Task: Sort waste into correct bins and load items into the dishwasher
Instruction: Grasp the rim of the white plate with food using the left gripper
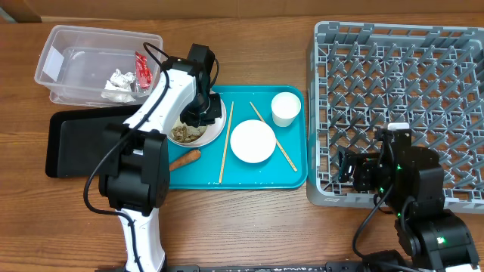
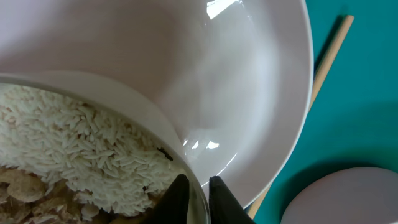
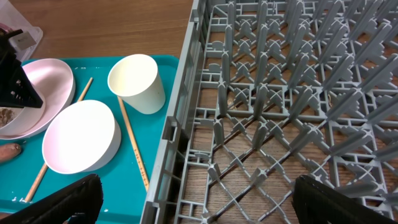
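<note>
My left gripper (image 1: 198, 113) (image 2: 194, 186) is partly open around the rim of the large white bowl (image 1: 220, 123) (image 2: 249, 93), which holds pale rice (image 2: 81, 143) and brown scraps (image 1: 185, 134). The bowl stands on a pale plate on the teal tray (image 1: 249, 177). The smaller white bowl (image 1: 252, 140) (image 3: 81, 137), the white cup (image 1: 286, 108) (image 3: 137, 81) and two chopsticks (image 1: 225, 143) (image 3: 134, 143) lie there too. An orange carrot (image 1: 184, 160) lies at the tray's left edge. My right gripper (image 1: 344, 168) (image 3: 199, 199) is open and empty over the front left corner of the grey dish rack (image 1: 401, 106) (image 3: 280, 112).
The clear tub (image 1: 57, 45) at the back left holds a red wrapper (image 1: 143, 68) and crumpled white and foil waste (image 1: 121, 79). The black tray (image 1: 76, 143) lies in front of it, left of the teal tray.
</note>
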{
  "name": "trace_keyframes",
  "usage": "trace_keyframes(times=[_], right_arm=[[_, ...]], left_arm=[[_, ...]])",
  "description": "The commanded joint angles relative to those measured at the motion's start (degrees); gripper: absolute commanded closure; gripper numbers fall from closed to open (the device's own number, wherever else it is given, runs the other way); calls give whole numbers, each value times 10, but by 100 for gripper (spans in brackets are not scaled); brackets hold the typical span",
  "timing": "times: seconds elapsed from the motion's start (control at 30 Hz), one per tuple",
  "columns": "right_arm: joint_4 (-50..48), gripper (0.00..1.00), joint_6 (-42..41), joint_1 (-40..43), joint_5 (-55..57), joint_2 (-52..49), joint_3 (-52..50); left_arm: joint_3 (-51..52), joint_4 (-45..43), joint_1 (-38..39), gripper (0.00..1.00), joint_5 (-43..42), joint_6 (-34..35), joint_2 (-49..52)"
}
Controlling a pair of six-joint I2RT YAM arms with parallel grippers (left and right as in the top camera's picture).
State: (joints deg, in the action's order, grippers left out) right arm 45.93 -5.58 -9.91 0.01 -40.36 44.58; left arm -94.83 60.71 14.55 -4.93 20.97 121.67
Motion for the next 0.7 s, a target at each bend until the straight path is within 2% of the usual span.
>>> trace_keyframes(times=[0.0, 0.2, 0.53, 0.57, 0.67], right_arm=[[-3, 0, -2, -5, -1, 3, 17], [-3, 0, -2, -5, -1, 3, 17], [-3, 0, -2, -5, -1, 3, 17], [-3, 0, -2, -5, -1, 3, 17], [-3, 0, -2, -5, -1, 3, 17]], left_arm=[[5, 3, 5, 81, 0, 0, 6], [11, 3, 5, 89, 19, 1, 6], [22, 0, 5, 83, 35, 1, 6], [27, -5, 5, 84, 35, 0, 6], [31, -7, 5, 96, 35, 0, 6]])
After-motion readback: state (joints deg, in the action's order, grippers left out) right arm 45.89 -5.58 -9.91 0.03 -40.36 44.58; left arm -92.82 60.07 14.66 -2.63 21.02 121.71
